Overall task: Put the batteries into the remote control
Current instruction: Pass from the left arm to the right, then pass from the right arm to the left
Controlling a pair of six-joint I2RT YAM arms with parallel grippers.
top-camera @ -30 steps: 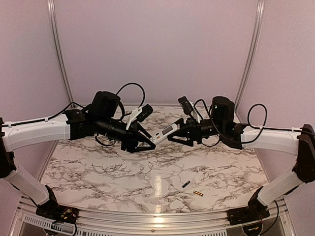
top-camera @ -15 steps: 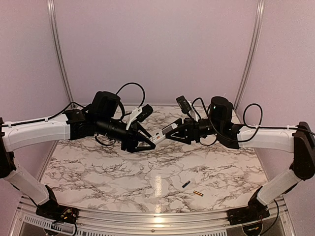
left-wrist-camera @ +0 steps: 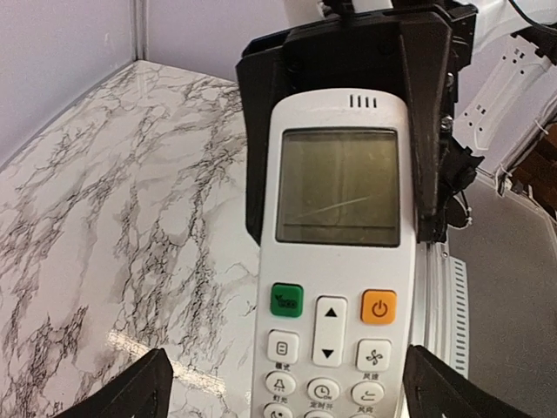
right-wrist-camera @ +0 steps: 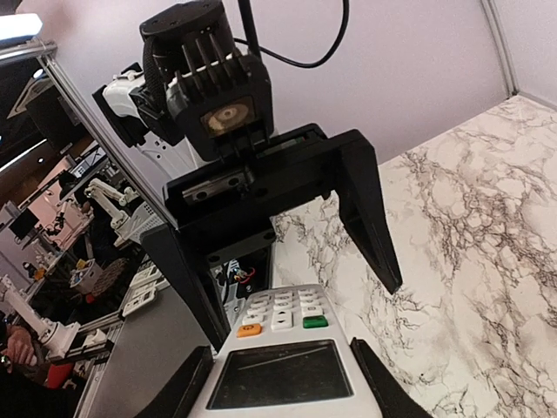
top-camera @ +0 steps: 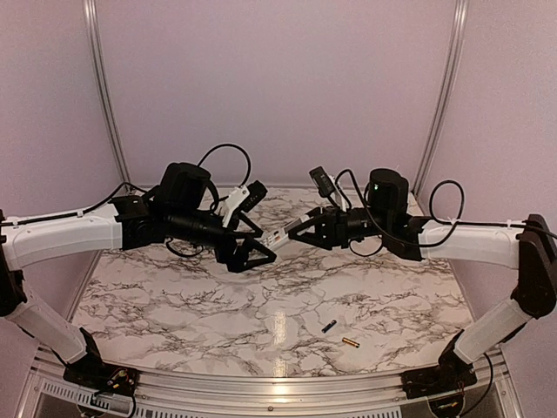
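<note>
The white remote control hangs above the table between the two arms, face up, with its orange button showing. My right gripper is shut on its display end; its fingers press both long sides. My left gripper stands open around the button end. One finger is well clear of the remote; the other is right beside it. The batteries lie on the marble near the front: a dark one and a gold one, close together.
The marble table is walled by pale panels with metal posts at the back corners. A metal rail runs along the near edge. Cables loop over both wrists.
The left gripper has opened and let go of the remote. The right gripper has closed onto the remote's display end and shifted slightly left.
</note>
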